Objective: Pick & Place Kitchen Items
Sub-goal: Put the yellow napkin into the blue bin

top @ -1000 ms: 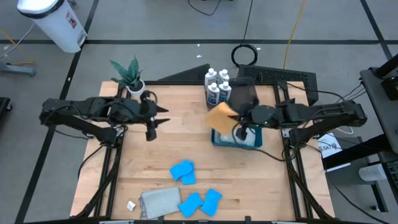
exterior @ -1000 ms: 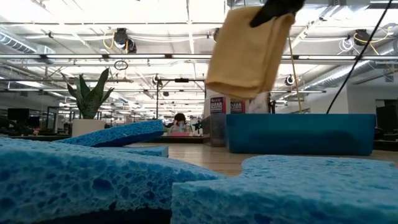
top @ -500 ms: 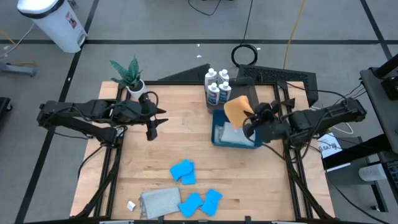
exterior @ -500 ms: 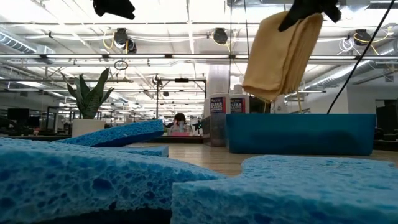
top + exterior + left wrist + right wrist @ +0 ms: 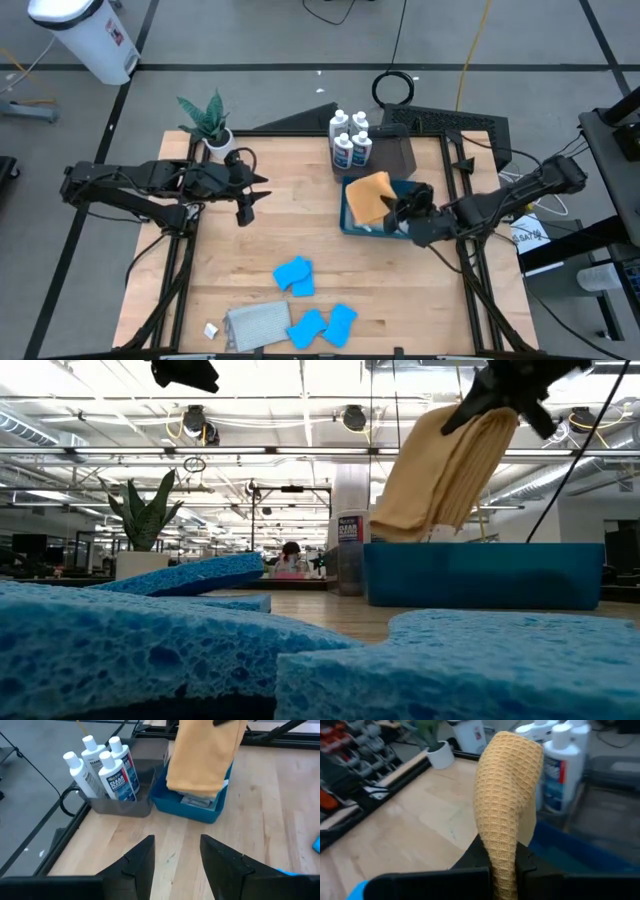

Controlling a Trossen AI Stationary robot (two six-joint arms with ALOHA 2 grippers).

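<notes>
- Your right gripper (image 5: 404,207) is clamped on the orange cloth (image 5: 369,196), which hangs over the blue bin (image 5: 350,222).
- Your left gripper (image 5: 243,214) waits, fingers partly apart and empty, well left of the bin.
- White bottles (image 5: 349,139) stand just behind the bin.

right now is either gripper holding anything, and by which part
The right gripper pinches the orange cloth at one folded edge, hanging over the blue bin. The left gripper holds nothing.
</notes>
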